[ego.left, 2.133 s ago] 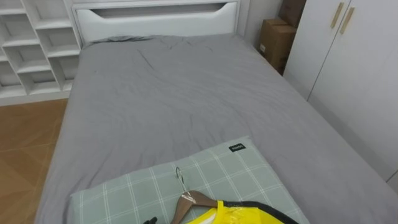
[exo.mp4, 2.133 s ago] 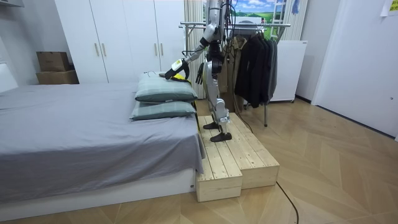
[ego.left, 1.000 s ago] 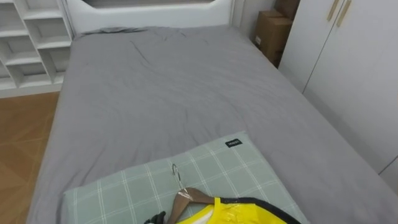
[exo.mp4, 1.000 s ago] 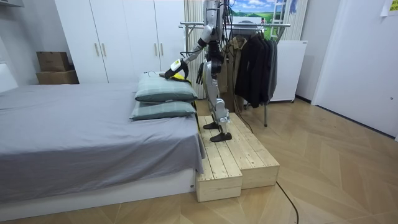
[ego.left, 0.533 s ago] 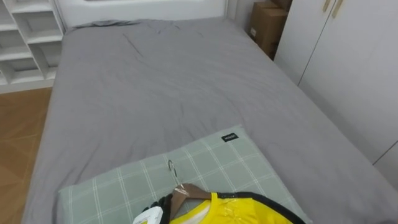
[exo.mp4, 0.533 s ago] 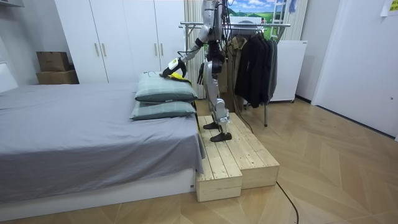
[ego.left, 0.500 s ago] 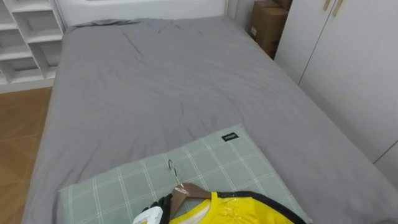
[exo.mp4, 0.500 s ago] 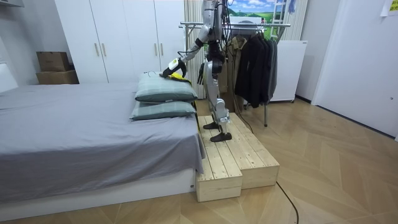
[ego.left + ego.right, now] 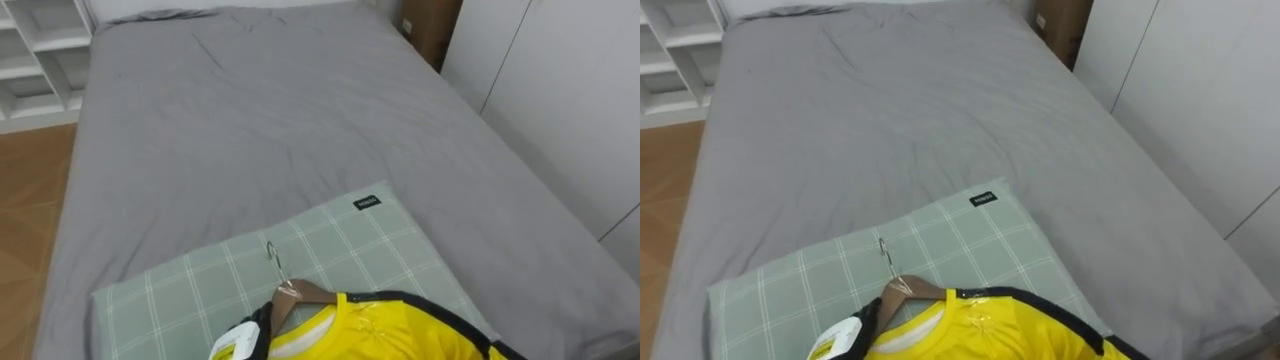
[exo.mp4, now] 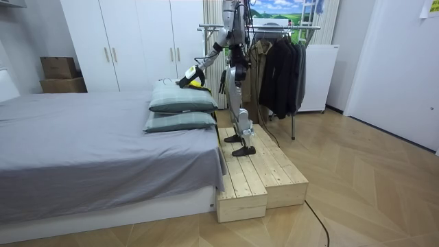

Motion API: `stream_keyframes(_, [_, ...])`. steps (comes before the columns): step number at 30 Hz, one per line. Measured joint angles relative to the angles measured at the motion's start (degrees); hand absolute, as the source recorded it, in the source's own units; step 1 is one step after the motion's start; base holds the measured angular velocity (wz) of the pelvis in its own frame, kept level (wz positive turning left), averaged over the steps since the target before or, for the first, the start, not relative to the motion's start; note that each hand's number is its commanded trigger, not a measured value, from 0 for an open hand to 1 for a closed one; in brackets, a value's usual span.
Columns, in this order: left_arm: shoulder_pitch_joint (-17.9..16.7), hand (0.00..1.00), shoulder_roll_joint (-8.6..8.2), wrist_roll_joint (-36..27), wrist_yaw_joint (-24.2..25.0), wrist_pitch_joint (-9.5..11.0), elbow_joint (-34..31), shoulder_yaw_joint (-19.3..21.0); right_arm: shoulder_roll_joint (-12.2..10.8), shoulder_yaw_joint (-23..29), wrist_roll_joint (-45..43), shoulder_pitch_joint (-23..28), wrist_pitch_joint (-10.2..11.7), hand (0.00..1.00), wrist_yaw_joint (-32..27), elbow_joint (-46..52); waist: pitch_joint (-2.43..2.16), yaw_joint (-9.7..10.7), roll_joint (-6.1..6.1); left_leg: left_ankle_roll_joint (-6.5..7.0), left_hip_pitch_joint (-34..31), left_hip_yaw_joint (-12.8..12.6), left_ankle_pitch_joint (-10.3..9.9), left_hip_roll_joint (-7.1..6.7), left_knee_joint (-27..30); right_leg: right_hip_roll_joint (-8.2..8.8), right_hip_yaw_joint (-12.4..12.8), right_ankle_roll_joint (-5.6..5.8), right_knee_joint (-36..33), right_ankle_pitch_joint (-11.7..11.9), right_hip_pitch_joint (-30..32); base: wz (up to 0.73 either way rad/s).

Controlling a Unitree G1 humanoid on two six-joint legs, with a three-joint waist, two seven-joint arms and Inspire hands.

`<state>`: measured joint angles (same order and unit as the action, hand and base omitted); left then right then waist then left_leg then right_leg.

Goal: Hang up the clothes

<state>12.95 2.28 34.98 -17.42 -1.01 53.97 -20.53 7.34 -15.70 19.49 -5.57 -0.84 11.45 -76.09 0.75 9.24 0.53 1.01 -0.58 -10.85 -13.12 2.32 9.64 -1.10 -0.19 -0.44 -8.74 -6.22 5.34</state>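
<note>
Step in hand, as judged: pick-up. The left hand was open at the hanger carrying the yellow shirt, over the pillow. Right hand: state could not be told. The hook pointed to 11 o'clock, and the long axis ran 11 to 5. Next move: close the left hand on the hanger.

A grey-sheeted bed is stretching out from 9 o'clock in the room view, white wardrobes are standing at 11 o'clock beside cardboard boxes, a wooden platform is lying near 6 o'clock, and a herringbone wood floor is spreading toward 4 o'clock.
</note>
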Motion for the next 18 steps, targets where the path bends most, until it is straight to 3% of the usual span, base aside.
stream_keyframes(8, [1.1,0.0,-0.15,-5.7,-1.0,0.2,5.3,0.1,0.0,0.0,0.0,-0.5,-0.6,0.0,0.0,0.0,-0.01,0.0,0.0,0.0,-0.4,-0.4,0.0,0.04,0.0,0.01,-0.1,-0.03,-0.3,0.0,0.7,0.0])
stream_keyframes(18, [1.2,0.0,-0.08,-6.1,-1.2,0.4,6.1,0.1,-0.1,-0.5,0.0,-1.1,-1.8,0.0,-0.1,0.0,-0.22,-0.3,-0.47,-0.06,-0.6,-0.6,0.1,0.08,0.0,-0.02,-0.1,-0.04,-0.2,0.0,0.8,0.0])
